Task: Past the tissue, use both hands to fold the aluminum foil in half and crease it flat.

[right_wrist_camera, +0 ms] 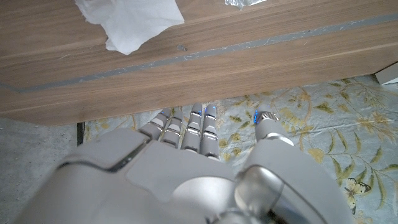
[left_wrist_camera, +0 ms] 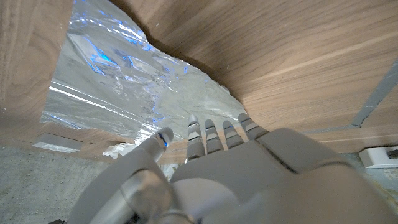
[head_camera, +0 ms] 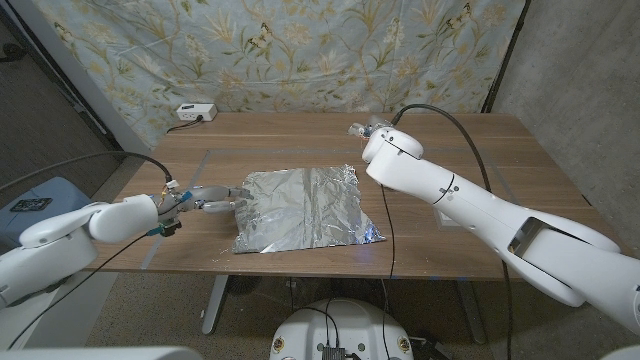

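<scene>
A crinkled sheet of aluminum foil (head_camera: 305, 208) lies spread open in the middle of the wooden table (head_camera: 480, 150). My left hand (head_camera: 215, 197) reaches in low from the left, and its fingertips (left_wrist_camera: 205, 127) lie at the foil's (left_wrist_camera: 118, 74) left edge with the thumb apart; nothing is pinched. My right hand (head_camera: 366, 131) hovers behind the foil's far right corner, toward the table's back edge. Its fingers (right_wrist_camera: 202, 124) are stretched out and apart, holding nothing. A white crumpled tissue (right_wrist_camera: 134, 22) lies on the wood near that hand.
A white socket box (head_camera: 195, 112) with a cable sits at the back left of the table. My right forearm (head_camera: 470, 205) crosses the table's right side. A patterned curtain (head_camera: 300, 50) hangs behind the table.
</scene>
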You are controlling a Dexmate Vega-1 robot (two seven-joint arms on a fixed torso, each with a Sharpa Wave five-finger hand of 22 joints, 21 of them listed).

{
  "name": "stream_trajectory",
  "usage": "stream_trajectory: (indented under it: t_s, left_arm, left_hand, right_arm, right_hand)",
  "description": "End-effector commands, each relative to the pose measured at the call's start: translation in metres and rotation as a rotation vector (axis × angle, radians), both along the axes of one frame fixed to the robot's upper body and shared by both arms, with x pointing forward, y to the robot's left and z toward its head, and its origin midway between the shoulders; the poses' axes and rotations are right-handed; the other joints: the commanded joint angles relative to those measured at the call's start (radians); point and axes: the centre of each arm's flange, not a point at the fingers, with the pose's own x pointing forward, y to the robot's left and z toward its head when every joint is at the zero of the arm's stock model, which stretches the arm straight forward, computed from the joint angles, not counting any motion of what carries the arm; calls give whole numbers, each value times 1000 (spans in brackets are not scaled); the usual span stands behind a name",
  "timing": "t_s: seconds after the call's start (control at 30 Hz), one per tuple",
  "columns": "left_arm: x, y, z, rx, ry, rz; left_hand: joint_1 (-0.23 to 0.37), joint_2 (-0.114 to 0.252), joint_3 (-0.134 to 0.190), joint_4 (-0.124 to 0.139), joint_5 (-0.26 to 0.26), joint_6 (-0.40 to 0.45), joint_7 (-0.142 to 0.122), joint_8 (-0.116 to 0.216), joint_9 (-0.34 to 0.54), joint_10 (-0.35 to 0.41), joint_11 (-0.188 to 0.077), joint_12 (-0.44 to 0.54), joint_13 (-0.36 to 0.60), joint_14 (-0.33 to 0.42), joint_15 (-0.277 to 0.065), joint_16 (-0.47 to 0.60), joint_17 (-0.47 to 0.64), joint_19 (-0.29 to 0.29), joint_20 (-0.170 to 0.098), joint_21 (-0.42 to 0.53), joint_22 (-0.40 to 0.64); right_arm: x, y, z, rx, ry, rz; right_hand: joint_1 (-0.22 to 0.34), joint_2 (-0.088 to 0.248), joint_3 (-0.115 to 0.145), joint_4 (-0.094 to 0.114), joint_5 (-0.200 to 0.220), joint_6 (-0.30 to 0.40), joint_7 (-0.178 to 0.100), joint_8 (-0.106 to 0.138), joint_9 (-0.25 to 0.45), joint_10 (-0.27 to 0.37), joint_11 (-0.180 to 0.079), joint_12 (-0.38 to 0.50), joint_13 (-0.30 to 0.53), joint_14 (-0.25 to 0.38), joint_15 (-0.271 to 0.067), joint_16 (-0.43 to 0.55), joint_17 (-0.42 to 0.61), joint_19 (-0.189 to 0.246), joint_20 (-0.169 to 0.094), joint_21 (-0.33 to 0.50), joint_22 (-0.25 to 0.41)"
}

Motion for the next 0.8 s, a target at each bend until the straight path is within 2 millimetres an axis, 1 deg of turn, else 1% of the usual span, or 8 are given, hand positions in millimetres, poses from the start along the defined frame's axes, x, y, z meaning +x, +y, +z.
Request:
stream_trajectory:
  t_s: [0.03, 0.23, 0.3, 0.47, 0.5, 0.8]
  left_arm:
    - [3, -2, -4, 32, 25, 12]
    - [5, -4, -5, 47, 34, 8]
    - [4, -4, -6, 51, 30, 2]
    - [5, -5, -7, 55, 33, 7]
    - [5, -5, -7, 58, 34, 7]
    - [7, -6, -11, 76, 52, 21]
  left_hand:
    - [-14, -2, 4, 8, -1, 7, -3, 3, 3, 10, 0, 7, 2, -3, -5, 5, 3, -11, 0, 1, 4]
    - [-23, -1, 10, 14, -3, 12, -3, 4, 3, 17, -2, 9, 1, 0, -8, 7, 3, -19, -7, 0, 4]
    - [-34, -2, 16, 18, -6, 21, 1, 7, 3, 32, -2, 14, 1, 12, -11, 11, 2, -8, -16, 7, 5]
    - [-44, -2, 23, 18, -7, 35, 3, 11, 3, 47, -1, 18, 1, 20, -13, 12, 1, -19, -24, 4, 5]
    - [-47, -2, 26, 18, -8, 39, 6, 11, 3, 50, -2, 19, 1, 25, -14, 13, 0, -21, -24, 4, 5]
    - [-62, -3, 36, 19, -12, 61, 8, 16, 3, 76, -3, 25, 1, 42, -16, 16, -1, -32, -19, 4, 6]
  right_arm:
    - [4, 12, -4, -66, -8, -42]
    - [5, 13, -7, -79, -17, -58]
    - [5, 13, -8, -77, -17, -61]
    - [7, 14, -11, -80, -8, -62]
    - [7, 15, -11, -80, -7, -62]
    - [9, 17, -14, -84, -11, -61]
  right_hand:
    - [18, -1, 3, -2, 3, 14, 4, 10, 1, 16, 4, 4, 2, 9, -2, 6, 3, -3, 3, 6, 4]
    - [28, -5, 1, 0, 2, 34, 8, 12, 1, 42, 11, 7, 2, 25, -6, 11, 2, 6, 2, 11, 4]
    - [33, -7, -1, 1, 1, 41, 6, 11, 1, 48, 9, 5, 1, 31, -7, 12, 2, 10, 2, 12, 4]
    - [41, -11, -3, 3, 0, 51, 11, 10, 0, 57, 10, 3, 1, 38, -2, 12, 2, 15, 9, 13, 3]
    - [43, -12, -4, 3, 0, 48, 4, 7, 0, 54, 5, 0, 1, 36, -7, 11, 2, 13, 2, 12, 4]
    - [52, -15, -8, 6, 0, 44, -3, -1, 0, 50, 0, -9, 1, 37, -9, 9, 3, 18, 0, 13, 4]
